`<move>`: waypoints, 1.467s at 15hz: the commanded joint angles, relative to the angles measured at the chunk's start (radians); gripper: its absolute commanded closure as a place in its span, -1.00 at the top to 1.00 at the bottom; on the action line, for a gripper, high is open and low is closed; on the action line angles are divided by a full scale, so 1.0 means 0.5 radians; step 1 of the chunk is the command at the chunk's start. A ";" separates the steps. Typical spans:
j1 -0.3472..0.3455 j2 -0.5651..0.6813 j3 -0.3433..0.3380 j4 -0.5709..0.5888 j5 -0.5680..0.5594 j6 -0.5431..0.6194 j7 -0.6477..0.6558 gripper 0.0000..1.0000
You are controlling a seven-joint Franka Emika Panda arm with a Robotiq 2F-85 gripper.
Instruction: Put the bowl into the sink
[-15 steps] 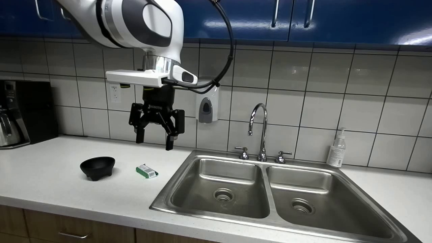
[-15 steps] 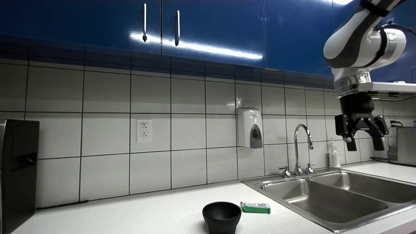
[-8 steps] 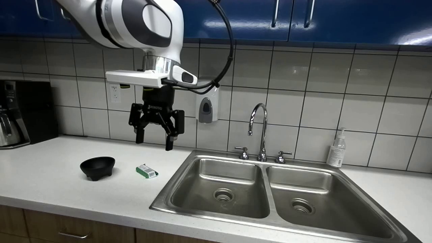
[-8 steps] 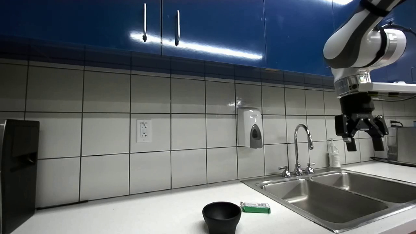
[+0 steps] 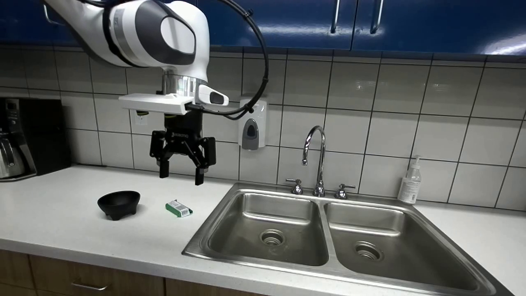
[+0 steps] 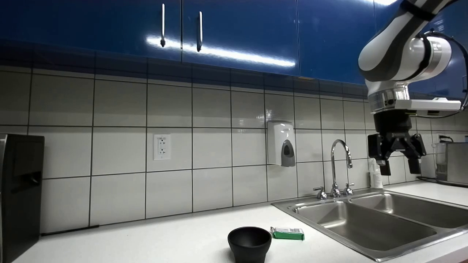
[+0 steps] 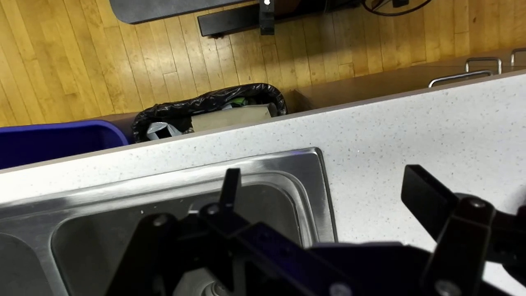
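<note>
Where the bowl [image 5: 118, 203] stands: upright on the counter [image 5: 148, 234], near the packet [image 5: 178, 208].
Sink [image 5: 246, 232]: double, a drain [image 5: 272, 237] in each half.
Bin [image 7: 181, 107]: black-lined, a beige piece [image 7: 232, 117] inside.
Claw [image 5: 181, 174]: spread, above the counter.

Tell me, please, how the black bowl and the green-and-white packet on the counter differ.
The bowl is round and open-topped; the packet is oblong. The bowl is plain black, while the packet is green and white. The bowl stands taller than the flat-lying packet. Both rest on the white counter.
</note>
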 commanded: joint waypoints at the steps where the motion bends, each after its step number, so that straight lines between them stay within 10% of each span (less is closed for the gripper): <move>1: 0.032 -0.053 0.099 -0.077 0.012 0.084 0.119 1.00; 22: 0.401 0.087 0.627 -0.156 0.413 0.299 1.013 1.00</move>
